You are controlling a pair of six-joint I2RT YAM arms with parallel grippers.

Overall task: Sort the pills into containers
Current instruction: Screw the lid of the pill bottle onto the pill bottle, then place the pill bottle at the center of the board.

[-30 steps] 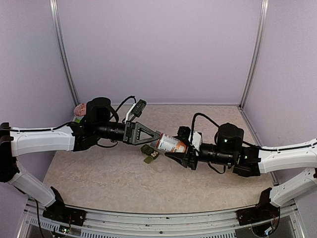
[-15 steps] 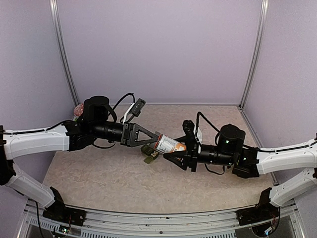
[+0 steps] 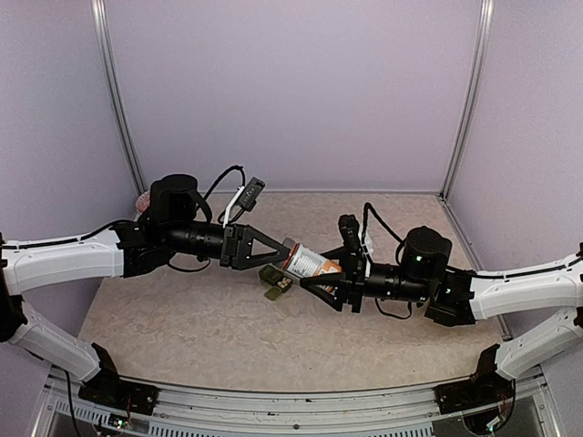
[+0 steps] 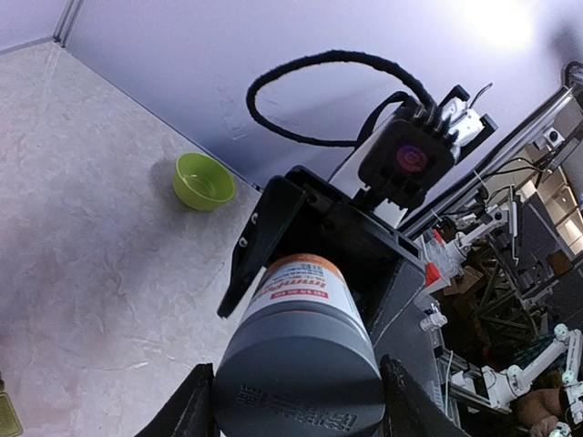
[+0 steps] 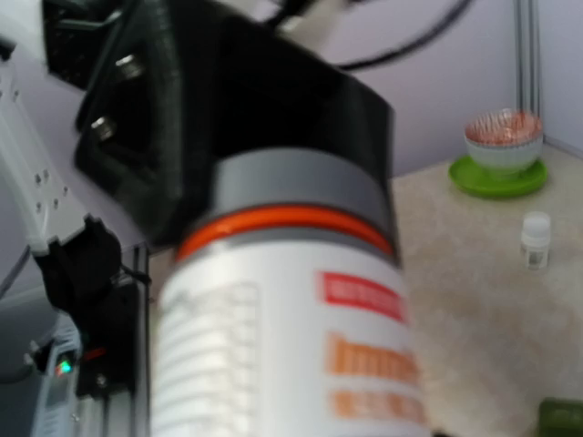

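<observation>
A white pill bottle [image 3: 311,264] with an orange label and a grey cap is held in the air between both arms. My left gripper [image 3: 280,252] is shut on the cap [image 4: 299,378], with a finger [image 4: 185,411] on each side. My right gripper [image 3: 321,276] is opening around the bottle's body [image 5: 291,337]. The dark green container strip [image 3: 275,283] lies on the table just below the bottle; its corner shows in the right wrist view [image 5: 560,415]. No loose pills show near it.
A lime-green bowl [image 4: 203,180] stands on the table toward the right wall. A bowl with a pinkish patterned inside on a green saucer [image 5: 503,146] and a small white vial [image 5: 534,238] stand at the far left, partly behind my left arm [image 3: 142,200].
My right wrist has rolled, its camera swinging up over the arm, and edged left. My left arm has shifted slightly back. The bottle stays between both grippers.
</observation>
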